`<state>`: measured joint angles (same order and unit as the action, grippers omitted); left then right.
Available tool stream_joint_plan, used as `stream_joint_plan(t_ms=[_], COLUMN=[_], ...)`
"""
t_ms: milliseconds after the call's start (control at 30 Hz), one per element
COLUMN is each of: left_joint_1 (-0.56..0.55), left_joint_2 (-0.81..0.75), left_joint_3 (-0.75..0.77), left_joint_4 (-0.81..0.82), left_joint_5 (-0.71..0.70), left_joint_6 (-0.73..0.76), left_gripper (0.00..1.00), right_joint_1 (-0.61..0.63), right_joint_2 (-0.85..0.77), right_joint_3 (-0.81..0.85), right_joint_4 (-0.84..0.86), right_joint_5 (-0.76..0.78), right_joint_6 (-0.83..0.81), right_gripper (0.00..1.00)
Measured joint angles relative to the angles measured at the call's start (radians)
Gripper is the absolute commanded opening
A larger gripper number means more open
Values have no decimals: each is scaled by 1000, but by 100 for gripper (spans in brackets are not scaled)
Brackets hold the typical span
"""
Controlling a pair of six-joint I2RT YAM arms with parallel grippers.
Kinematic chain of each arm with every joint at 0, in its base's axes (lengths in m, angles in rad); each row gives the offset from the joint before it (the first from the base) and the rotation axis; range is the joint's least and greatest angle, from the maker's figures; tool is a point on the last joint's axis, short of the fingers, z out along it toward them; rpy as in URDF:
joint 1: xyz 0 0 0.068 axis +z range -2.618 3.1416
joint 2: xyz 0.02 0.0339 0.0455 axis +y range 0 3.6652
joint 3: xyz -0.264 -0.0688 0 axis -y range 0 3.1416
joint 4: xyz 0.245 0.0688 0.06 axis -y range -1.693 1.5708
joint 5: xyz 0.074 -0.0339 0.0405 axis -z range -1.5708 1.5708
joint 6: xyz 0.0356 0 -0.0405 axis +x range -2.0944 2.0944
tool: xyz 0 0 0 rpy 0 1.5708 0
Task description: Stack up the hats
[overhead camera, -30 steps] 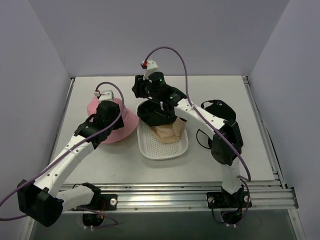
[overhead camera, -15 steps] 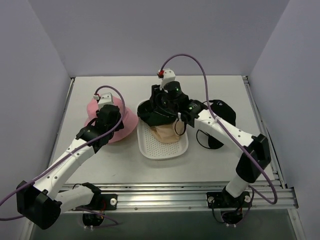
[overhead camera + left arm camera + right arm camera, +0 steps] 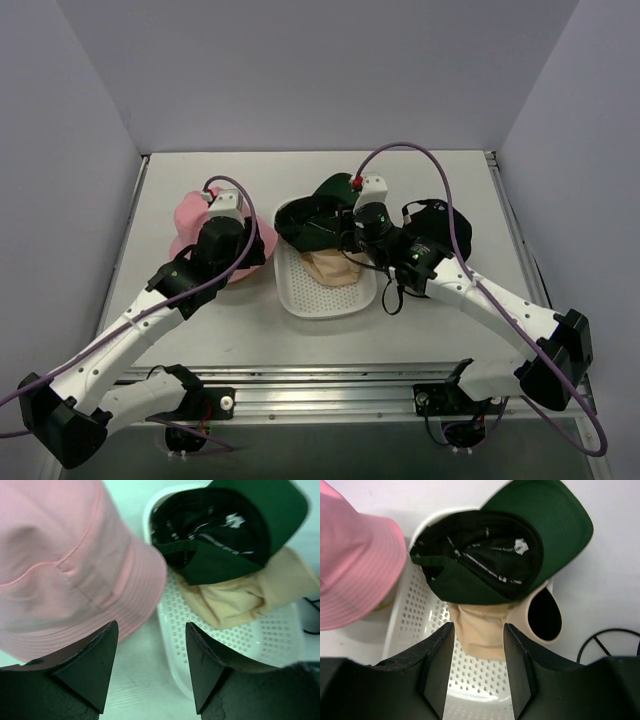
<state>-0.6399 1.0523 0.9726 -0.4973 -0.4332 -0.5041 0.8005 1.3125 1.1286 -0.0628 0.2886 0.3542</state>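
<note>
Both tools are hanging open and empty, the left tool [image 3: 150, 630] over the edge of the pink hat and the right tool [image 3: 478, 627] over the tray. On the bench [image 3: 330, 175] the white tray [image 3: 330, 305] is sitting mid-way. The pink hat [image 3: 60, 555] is lying just left of it. Inside the tray, the green cap [image 3: 555, 525] is resting upside down on the beige hat [image 3: 235, 597]. The black hat [image 3: 445, 213] is lying to the right, partly behind the right arm.

Four hats lie on the table [image 3: 250, 335]: one pink hat [image 3: 186, 213], one dark green hat [image 3: 312, 222], one beige hat [image 3: 325, 268] and one black hat [image 3: 442, 222]. There is one white perforated tray [image 3: 292, 292] and one thin wire loop [image 3: 594, 636]. Two arms stand at the near edge, the left arm [image 3: 130, 325] and the right arm [image 3: 480, 300]
</note>
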Motion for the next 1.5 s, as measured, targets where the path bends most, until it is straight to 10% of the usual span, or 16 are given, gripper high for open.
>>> stream_joint_plan(t_ms=[500,1500], left_joint_1=[-15,-35], left_joint_2=[-102,-399], left_joint_3=[-158,-338], left_joint_4=[333,509], left_joint_5=[341,299], left_joint_6=[43,50], left_gripper=[74,74], right_joint_1=[-18,-167], right_joint_2=[191,711], right_joint_3=[109,524], right_joint_4=[-178,-280], right_joint_5=[153,-478], right_joint_6=[-32,-511], right_gripper=[45,37])
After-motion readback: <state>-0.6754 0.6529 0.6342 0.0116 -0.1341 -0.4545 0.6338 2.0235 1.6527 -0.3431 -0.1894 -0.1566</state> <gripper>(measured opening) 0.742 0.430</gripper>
